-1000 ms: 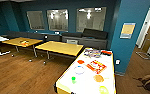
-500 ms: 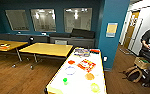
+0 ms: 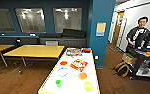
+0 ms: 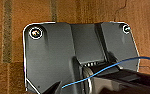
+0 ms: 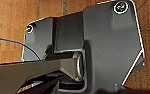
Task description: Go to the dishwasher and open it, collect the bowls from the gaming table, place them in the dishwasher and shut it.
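The gaming table [image 3: 73, 82] is seen dead ahead at twelve o'clock, its long axis running away, bowls [image 3: 82, 75] scattered on it; end effector states cannot be told.

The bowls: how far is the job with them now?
Not collected yet. The red bowl, orange bowl, green bowl and yellow bowl lie on the white gaming table ahead. No dishwasher is visible, so loading and closing remain.
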Controlling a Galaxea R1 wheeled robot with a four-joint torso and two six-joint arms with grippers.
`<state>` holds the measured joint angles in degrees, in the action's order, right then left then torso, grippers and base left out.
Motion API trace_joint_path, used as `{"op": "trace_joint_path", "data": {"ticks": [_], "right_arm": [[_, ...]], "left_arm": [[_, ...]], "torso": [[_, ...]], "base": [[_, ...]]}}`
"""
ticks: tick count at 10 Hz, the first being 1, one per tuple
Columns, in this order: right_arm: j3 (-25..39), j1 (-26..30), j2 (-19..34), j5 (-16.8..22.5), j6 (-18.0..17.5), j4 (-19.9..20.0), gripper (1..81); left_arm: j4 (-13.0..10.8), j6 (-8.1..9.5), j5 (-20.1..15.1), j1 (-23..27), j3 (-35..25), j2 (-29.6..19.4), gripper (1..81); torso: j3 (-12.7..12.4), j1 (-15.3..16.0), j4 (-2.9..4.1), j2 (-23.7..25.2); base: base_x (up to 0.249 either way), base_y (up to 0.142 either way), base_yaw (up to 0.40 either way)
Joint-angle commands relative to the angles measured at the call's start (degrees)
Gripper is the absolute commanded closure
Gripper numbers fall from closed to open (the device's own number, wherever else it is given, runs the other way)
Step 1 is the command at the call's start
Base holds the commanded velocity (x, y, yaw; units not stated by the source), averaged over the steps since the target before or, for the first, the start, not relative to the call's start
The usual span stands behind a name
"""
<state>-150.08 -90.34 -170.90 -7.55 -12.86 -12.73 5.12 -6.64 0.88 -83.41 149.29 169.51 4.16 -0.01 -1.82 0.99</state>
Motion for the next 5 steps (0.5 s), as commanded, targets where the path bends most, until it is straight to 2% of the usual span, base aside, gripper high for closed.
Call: {"op": "trace_joint_path", "data": {"ticks": [1,5], "right_arm": [[0.32,2.22,-0.08,2.54,0.20,-0.63,1.0],[0.32,2.22,-0.08,2.54,0.20,-0.63,1.0]], "left_arm": [[0.50,-0.12,-3.69,2.06,-0.31,-0.48,1.0],[0.50,-0.12,-3.69,1.97,-0.30,-0.31,1.0]], "torso": [[0.00,0.01,0.00,0.00],[0.00,0.01,0.00,0.00]], "base": [[0.000,0.000,0.000],[0.000,0.000,0.000]]}}
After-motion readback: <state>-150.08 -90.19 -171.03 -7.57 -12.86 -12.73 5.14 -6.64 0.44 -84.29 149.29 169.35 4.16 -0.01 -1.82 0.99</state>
